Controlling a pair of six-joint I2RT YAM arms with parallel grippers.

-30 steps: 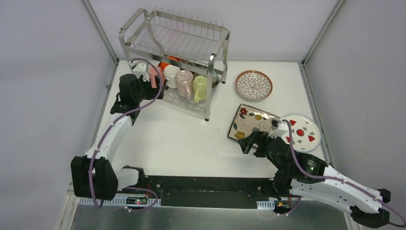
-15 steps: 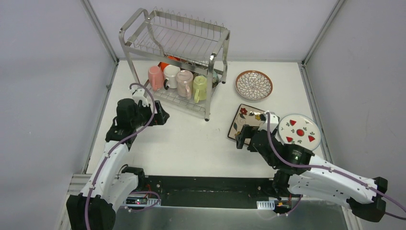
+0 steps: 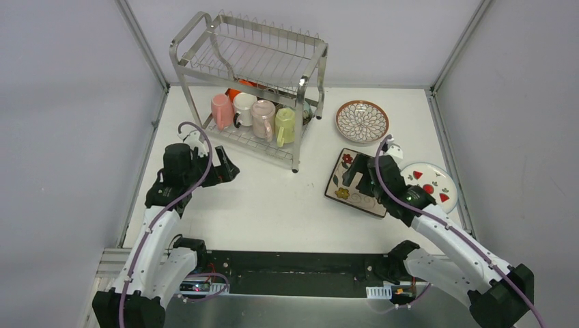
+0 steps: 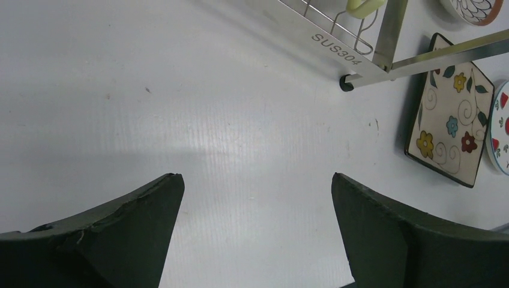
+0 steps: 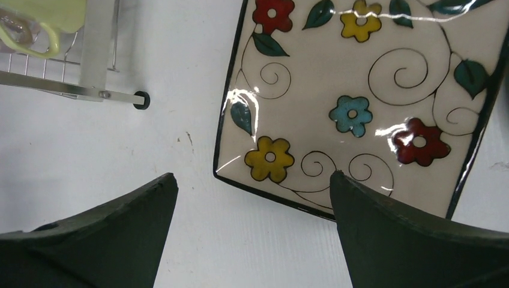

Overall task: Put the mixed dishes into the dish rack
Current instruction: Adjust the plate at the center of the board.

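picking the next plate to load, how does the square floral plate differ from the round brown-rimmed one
The square floral plate has straight sides and a dark edge; the brown-rimmed plate is round. The square one shows scattered flowers and swirls; the round one shows one petal design. The square one lies under the open right gripper; the round one lies farther back, beside the dish rack. Both lie face up on the table.
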